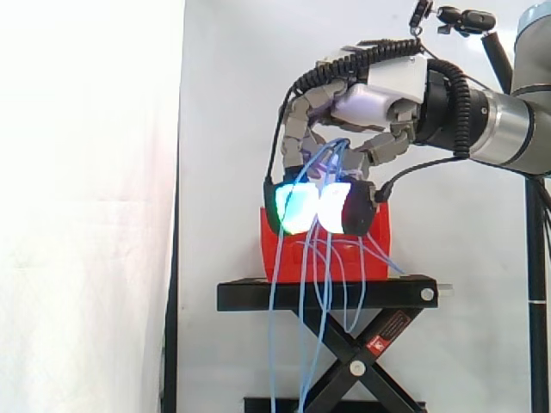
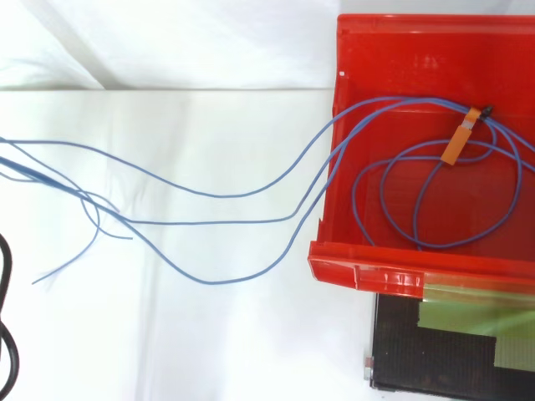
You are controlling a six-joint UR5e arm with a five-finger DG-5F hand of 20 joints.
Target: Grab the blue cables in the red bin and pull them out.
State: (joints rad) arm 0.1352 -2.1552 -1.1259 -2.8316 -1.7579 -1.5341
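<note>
Side, arm: comes in high from the right edge, with the hand above the bin
Side, fingers: curled downward, the thumb bent in from under the palm to meet them; the glowing pads are pressed together just in front of the bin's upper edge, pinching the cables
Side, pads: cyan-green on the left, white just beside it
Side, cables: a blue bundle rises in a short loop above the pads, between the fingers, then drops below them as several loose strands; these hang in front of the bin and the stand and run off the bottom edge; one strand slants right, down to the stand's top
Side, bin: red, on the black stand's flat top, partly hidden behind the pads
Side, backdrop: white curtain
Top, bin: at the right, open, with the stand showing black under it at the lower right
Top, cables: part lies coiled in loose rings on the bin floor; several strands climb over the bin's left wall and sweep left across the white surface to the left edge; two loose ends lie short of that edge
Top, tag: orange strip on the cables near the bin's upper right, with a small black tie just beyond it
Top, tape: greenish patches on the stand, just below the bin
</note>
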